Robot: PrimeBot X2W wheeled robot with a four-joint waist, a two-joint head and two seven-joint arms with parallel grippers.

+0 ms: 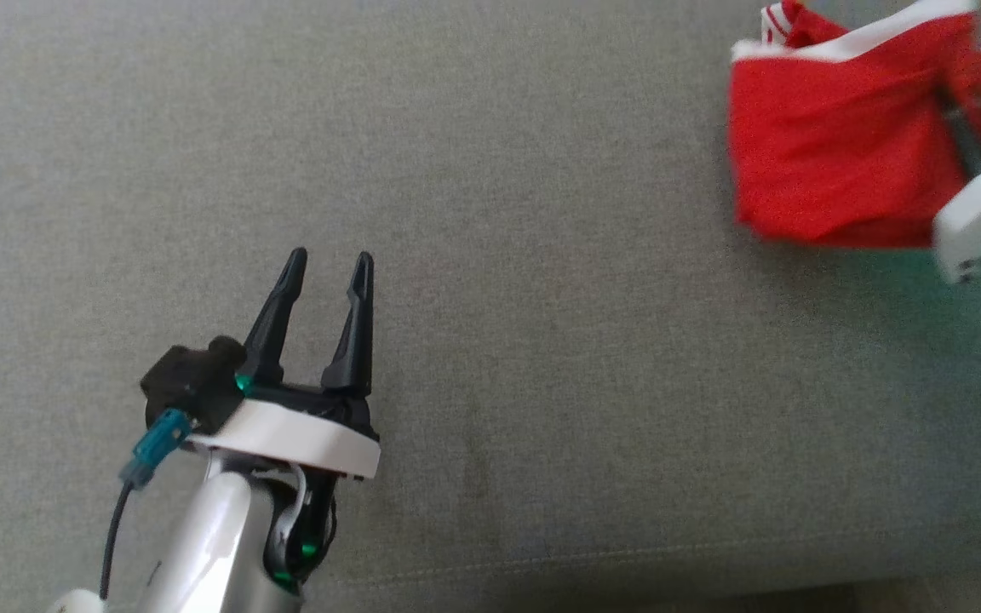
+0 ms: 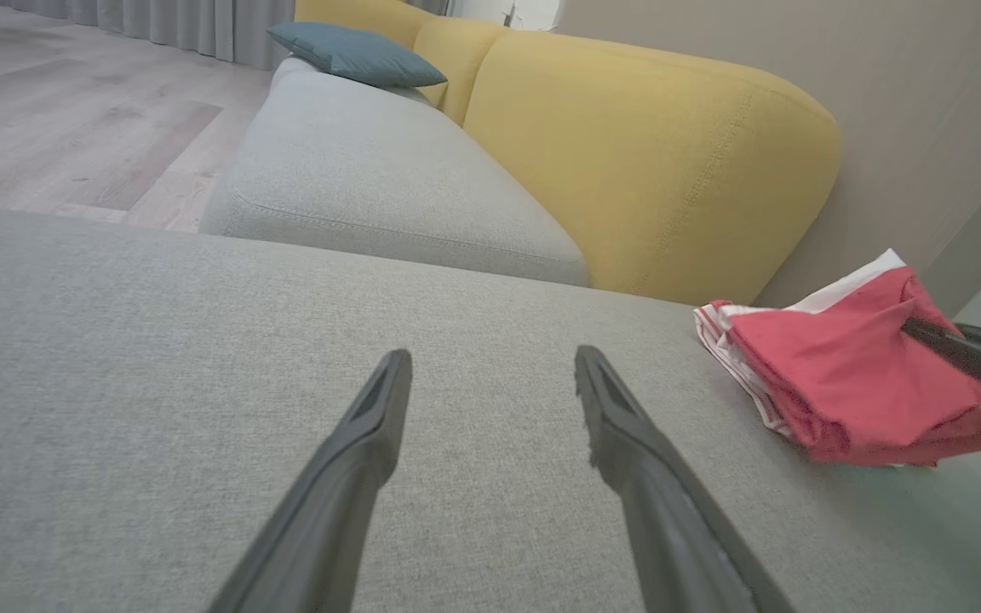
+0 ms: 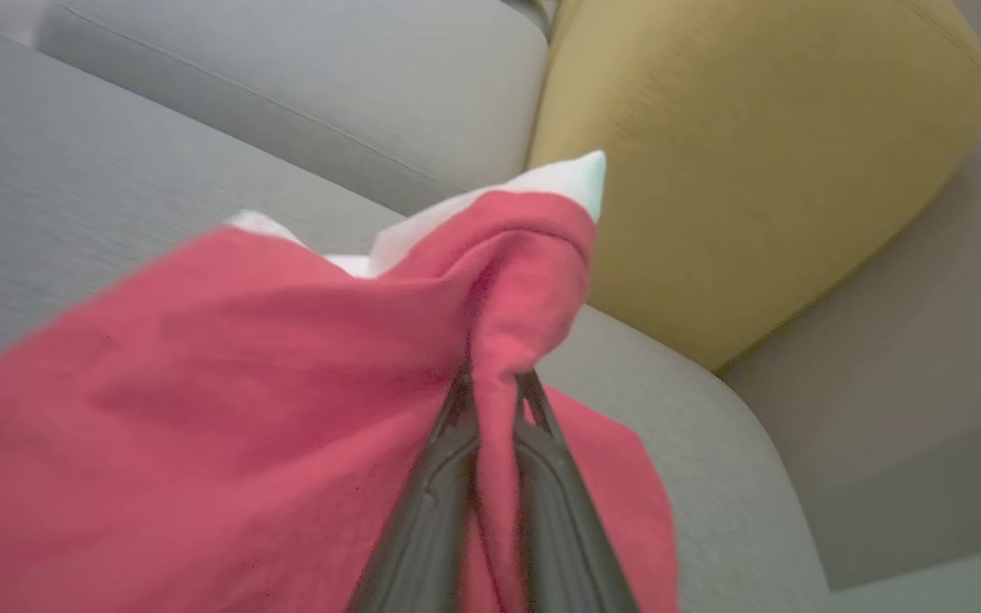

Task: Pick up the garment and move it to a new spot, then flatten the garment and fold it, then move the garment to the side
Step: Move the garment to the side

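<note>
The right hand (image 3: pixel 495 383) is clenched on a bunched fold of the red garment (image 3: pixel 226 400), which spreads out from the fingertips over the grey sofa seat (image 1: pixel 542 358). Well apart, the left hand (image 1: pixel 329 257) is released. The pinch is small, so the cloth may slip out if it drags.

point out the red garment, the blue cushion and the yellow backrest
red garment (image 1: pixel 823 162), head view, middle of the red cloth
blue cushion (image 2: pixel 354 53), left wrist view, its top face
yellow backrest (image 2: pixel 652 162), left wrist view, its front face
</note>
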